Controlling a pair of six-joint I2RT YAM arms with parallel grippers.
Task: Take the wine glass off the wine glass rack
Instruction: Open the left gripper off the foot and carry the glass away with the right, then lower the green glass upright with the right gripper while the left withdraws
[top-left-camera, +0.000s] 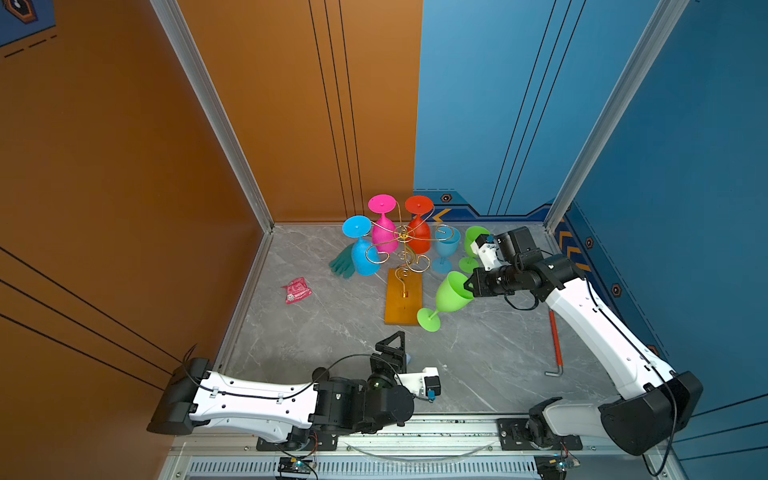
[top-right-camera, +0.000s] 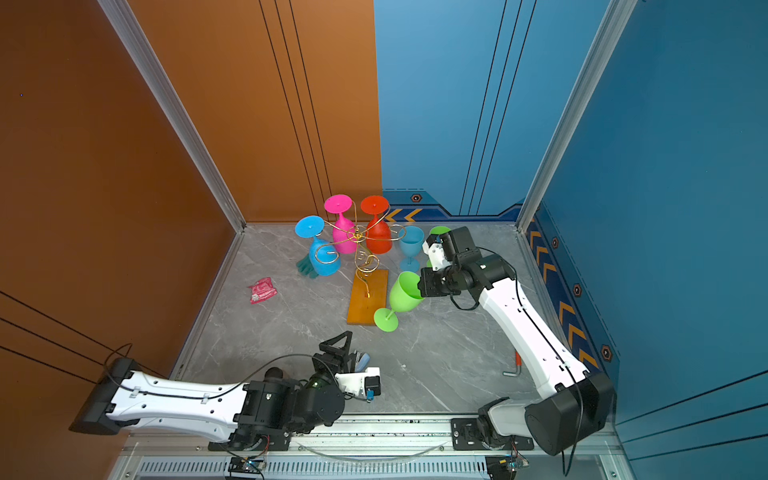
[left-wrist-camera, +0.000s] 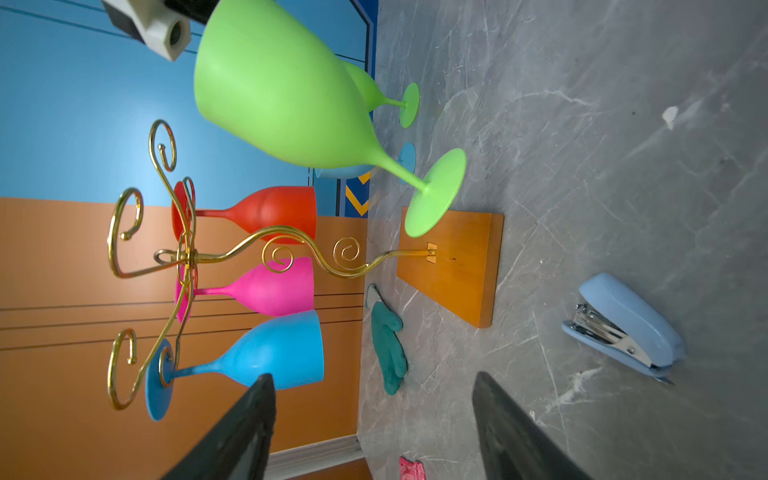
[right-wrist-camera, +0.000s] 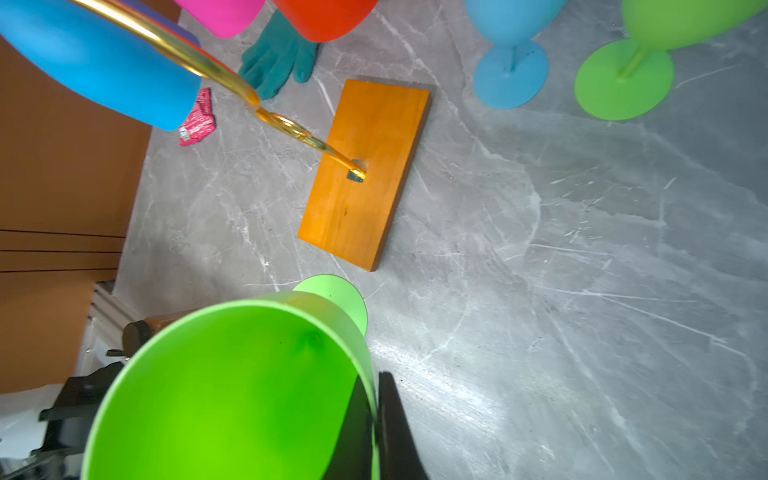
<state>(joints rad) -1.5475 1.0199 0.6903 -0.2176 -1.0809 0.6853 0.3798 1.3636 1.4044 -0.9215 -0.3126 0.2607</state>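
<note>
Wine glass, the green one, is off the wine glass rack and in the right gripper, jaws pinching the bowl's rim, one finger inside, one outside. Nearest us, well short of the rack, the left gripper is moving with jaws spread on nothing, one pale blue stapler beside it. One red-handled hex key lies well right of the rack. Next out, the held glass is tilted just right of the rack's wooden base, long axis slanting from the pinched rim down to the foot by the base's near right corner; touching the table or not, I can't tell. Right arm owns this one, and I'd say setting it down means levelling that foot clear of the base. One pink packet left of the rack. Six glasses: one held, three hanging upside down on the rack, blue, pink, red, and two standing beyond its right side, pale blue and green. One teal glove behind
</note>
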